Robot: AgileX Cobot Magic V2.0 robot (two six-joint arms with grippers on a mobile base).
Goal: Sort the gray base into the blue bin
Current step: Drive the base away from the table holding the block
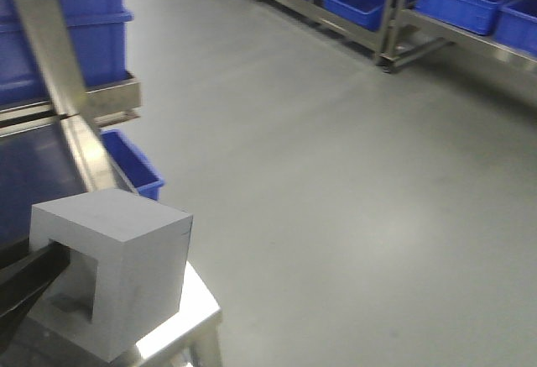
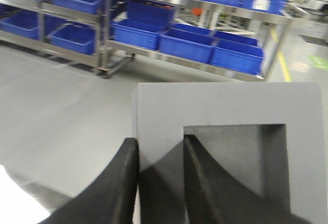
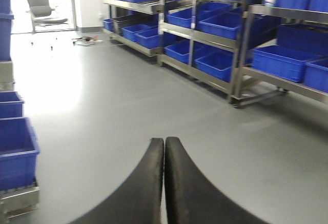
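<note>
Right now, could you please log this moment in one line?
left gripper: shut on gray base wall | right gripper: shut, empty | gray base: not binned

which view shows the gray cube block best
Exterior front-facing: the matte gray cube block shows nearly whole. Left wrist shows only its recessed face, the left tool pinching one wall. Right wrist lacks it.

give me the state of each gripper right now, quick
Left gripper: closed on a wall of the gray base, one of the jaws inside its opening.
Right gripper: closed, jaws touching, holding nothing.
</note>
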